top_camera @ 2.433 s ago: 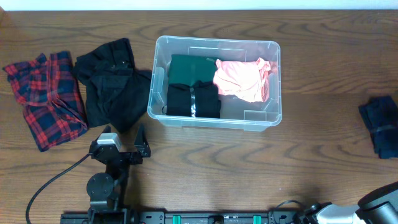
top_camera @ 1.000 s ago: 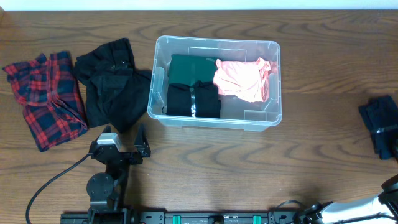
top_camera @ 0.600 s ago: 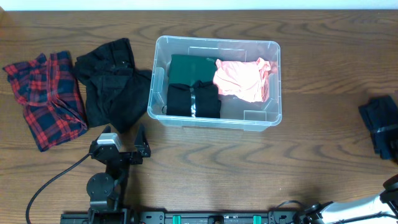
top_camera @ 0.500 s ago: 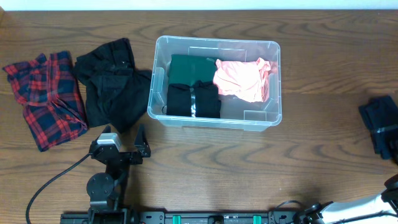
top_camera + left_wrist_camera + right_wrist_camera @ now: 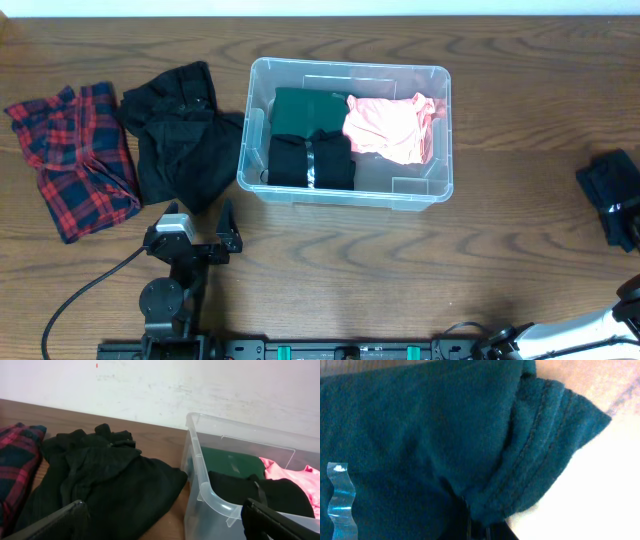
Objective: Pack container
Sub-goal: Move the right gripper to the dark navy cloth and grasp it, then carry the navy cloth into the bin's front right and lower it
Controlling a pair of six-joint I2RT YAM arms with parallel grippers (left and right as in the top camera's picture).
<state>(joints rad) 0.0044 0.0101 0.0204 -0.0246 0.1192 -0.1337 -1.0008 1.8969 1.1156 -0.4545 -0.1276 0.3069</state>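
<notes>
The clear container [image 5: 345,197] stands at mid table and holds a green garment [image 5: 305,110], a folded black one [image 5: 310,160] and a pink one [image 5: 390,125]. My left gripper [image 5: 190,228] rests near the front edge, left of the container [image 5: 200,475], jaws wide open with nothing between them [image 5: 162,527]. At the far right edge my right gripper [image 5: 622,218] sits on a dark blue garment [image 5: 603,178]. In the right wrist view that garment [image 5: 420,435] fills the frame and the gripper [image 5: 477,530] is shut on a fold of it.
A pile of black clothing [image 5: 180,140] lies just left of the container, touching its side [image 5: 100,480]. A red and navy plaid garment [image 5: 75,155] lies further left [image 5: 15,460]. A black cable [image 5: 80,295] runs along the front left.
My right gripper has closed on the dark blue garment, and the cloth has shifted slightly. The left arm and everything in the container stay as they were.
</notes>
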